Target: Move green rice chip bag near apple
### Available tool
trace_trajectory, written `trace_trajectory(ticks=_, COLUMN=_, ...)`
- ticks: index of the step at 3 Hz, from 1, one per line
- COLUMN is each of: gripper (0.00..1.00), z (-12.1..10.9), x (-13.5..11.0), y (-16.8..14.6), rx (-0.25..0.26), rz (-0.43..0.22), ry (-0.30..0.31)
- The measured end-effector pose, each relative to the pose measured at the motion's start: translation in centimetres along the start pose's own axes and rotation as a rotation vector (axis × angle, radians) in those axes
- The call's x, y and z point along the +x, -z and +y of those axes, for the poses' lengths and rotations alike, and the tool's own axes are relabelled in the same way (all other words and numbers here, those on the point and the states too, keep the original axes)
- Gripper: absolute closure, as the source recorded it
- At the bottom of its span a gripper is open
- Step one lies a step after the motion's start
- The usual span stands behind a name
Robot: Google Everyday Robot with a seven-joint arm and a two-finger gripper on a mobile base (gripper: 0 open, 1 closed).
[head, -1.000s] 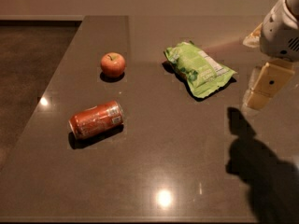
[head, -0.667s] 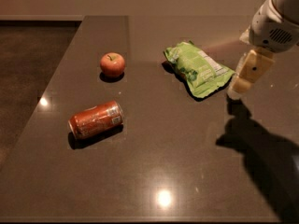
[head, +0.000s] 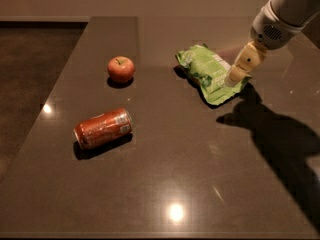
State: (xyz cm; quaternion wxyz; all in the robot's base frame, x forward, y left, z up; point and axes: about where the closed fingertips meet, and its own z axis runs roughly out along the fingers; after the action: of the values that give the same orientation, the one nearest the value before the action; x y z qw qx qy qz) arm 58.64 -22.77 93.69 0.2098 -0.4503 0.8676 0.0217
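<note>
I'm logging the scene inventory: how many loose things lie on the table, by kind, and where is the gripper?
Apples: 1, the apple
Snack bags: 1, the green rice chip bag
Cans: 1, the orange-red soda can, on its side
Total: 3
The gripper is at the bag's right edge.

My arm [head: 286,11] leaves the frame's upper right; my gripper [head: 234,77], right of centre, hides the right edge of the bag [head: 202,69].

Table [head: 200,184] with three items, gripper [head: 235,77] at upper right.
Apple [head: 121,69] upper left of centre; soda can [head: 103,128] on its side below it; rice chip bag [head: 206,74] right of the apple, gripper at the bag's right edge.
</note>
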Motion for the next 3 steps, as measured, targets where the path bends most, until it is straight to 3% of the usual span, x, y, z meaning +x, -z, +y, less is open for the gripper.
trace_trajectory(ticks=2, gripper=0.00, z=-3.5, x=-3.4, y=-4.6, rx=-0.020, rz=-0.042, ry=-0.109)
trace_trajectory(ticks=3, gripper=0.00, z=-4.1, x=-4.4, y=-6.8, rx=-0.044, rz=-0.044, ry=-0.151)
